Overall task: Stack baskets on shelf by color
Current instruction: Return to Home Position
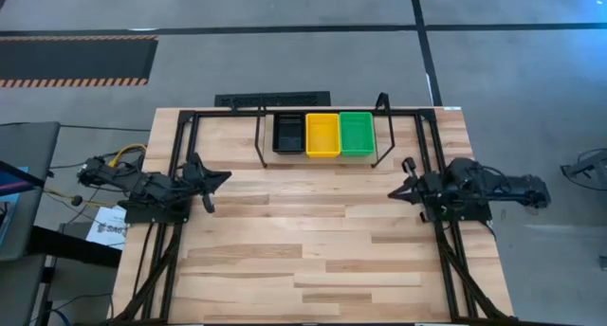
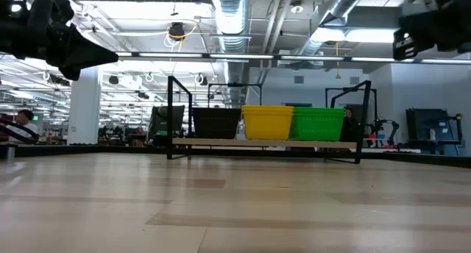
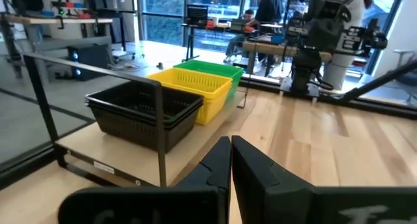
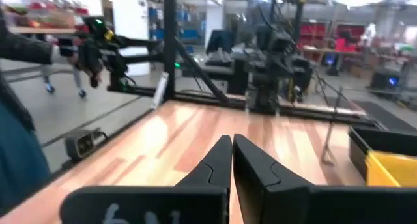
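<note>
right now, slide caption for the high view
Baskets sorted black, yellow, green on shelf; left gripper, right gripper shut aside.

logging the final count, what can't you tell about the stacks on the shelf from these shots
High view: black stack, yellow stack and green stack seen from straight above, counts hidden.
Low view: layers too small to separate.
Left wrist view: yellow stack hides much of the green.
Right wrist view: edge cuts off black and yellow; green out of frame.
Left gripper and right gripper wait at the table's sides.
</note>
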Available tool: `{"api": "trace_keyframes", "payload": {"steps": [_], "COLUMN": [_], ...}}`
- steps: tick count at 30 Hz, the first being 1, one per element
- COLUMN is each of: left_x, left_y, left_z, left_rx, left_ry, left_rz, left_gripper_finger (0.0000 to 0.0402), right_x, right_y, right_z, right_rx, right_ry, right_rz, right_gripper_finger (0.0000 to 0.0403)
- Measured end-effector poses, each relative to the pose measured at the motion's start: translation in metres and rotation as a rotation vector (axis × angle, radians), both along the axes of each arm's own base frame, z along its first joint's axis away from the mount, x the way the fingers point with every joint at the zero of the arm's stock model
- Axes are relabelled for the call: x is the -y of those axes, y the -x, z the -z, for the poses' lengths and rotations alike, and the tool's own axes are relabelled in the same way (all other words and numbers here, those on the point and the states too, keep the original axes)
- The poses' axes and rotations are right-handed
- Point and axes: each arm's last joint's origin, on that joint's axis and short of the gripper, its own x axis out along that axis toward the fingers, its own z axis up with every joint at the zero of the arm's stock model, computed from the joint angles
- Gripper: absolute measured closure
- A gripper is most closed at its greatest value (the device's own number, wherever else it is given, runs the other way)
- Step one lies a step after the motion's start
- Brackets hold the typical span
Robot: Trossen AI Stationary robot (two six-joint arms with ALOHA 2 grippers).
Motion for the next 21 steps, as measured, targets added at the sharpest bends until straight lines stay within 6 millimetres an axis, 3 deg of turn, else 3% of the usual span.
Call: {"api": "trace_keyframes", "payload": {"steps": [8, 17, 21], "left_x": [0.000, 0.000, 0.000], "left_y": [0.000, 0.000, 0.000], "left_z": [0.000, 0.000, 0.001], "left_rx": [-0.015, -0.030, -0.015], "left_ry": [-0.033, -0.066, -0.028], "left_rz": [-0.010, -0.003, -0.006], "left_gripper_finger": [0.0401, 0.0401, 0.0401], "right_x": [0.008, 0.010, 0.010], "right_y": [-0.005, -0.006, -0.006], "right_z": [0.023, 0.024, 0.024], "right_rx": [-0.092, -0.055, -0.072], "right_ry": [-0.007, 0.028, -0.037], "right_rz": [0.086, 0.076, 0.075], "right_gripper_finger": [0.0367, 0.0367, 0.0367]}}
